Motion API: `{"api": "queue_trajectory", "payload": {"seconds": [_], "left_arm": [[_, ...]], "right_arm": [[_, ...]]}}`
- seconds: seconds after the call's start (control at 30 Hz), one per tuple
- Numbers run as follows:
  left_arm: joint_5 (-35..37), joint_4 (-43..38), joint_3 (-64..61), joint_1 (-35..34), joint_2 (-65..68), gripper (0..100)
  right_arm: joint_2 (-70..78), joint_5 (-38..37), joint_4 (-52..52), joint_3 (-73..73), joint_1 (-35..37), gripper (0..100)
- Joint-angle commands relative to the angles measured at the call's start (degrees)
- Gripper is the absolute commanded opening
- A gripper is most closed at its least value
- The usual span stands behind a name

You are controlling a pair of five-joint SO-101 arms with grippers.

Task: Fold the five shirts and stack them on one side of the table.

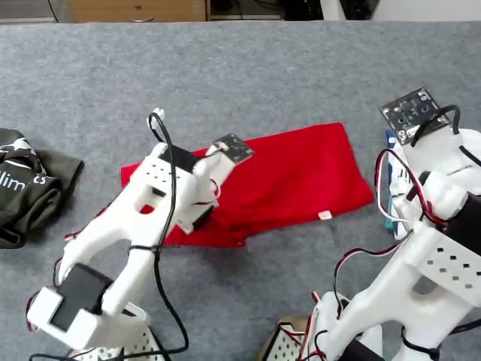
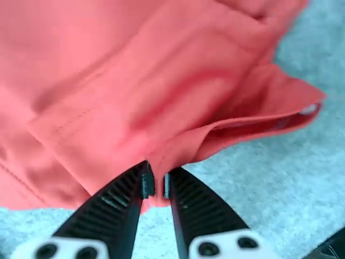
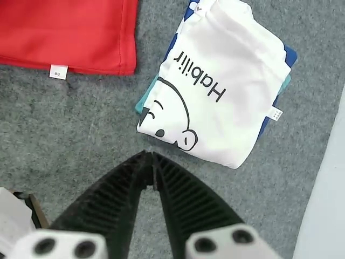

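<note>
Closest of all, the left gripper [image 2: 155, 182] is clenched on a hem of the red shirt [image 2: 161, 81], with a thin lip of cloth caught between the black ribbed jaws. Seen from above, that shirt [image 1: 293, 180] lies spread across the middle of the grey table [image 1: 225, 75], and the left arm stands over its left end.

The right gripper [image 3: 152, 162] is closed on nothing and hangs over bare table, near a folded white shirt [image 3: 215, 91]. This one lies on a blue layer [image 3: 290, 56] and a teal layer [image 3: 144, 101].

The step in hand looks like a fold of the red shirt. The next move probably calls for letting go of the pinched hem, then squaring the shirt where it is until the cloth lies flat.

By count there is one red shirt, one dark shirt [image 1: 30, 180] bunched at the table's left edge (it looks unfolded), one white, and one blue and one teal piece beneath it. That makes five, if both lower layers are shirts. There are two arms, each with one gripper.
</note>
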State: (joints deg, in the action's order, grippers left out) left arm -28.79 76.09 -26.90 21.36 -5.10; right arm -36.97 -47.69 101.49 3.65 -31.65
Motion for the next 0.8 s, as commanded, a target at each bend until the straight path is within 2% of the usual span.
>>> {"api": "queue_trajectory", "payload": {"seconds": [0.0,0.3,0.6,0.77], "left_arm": [[-1.4,-1.9,3.4,-3.4,3.1,2],[-2.6,-1.8,8.8,-10.1,9.2,2],[-2.7,-2.1,13.4,-12.0,9.6,3],[-2.7,-1.8,12.7,-12.1,9.6,18]], "right_arm": [[-0.8,-0.5,0.7,-0.3,-0.9,0.5],[-0.5,-0.5,0.6,0.0,-0.6,0.5],[-0.5,-0.5,0.6,0.0,-0.6,0.5],[-0.5,-0.5,0.6,0.0,-0.6,0.5]]}}
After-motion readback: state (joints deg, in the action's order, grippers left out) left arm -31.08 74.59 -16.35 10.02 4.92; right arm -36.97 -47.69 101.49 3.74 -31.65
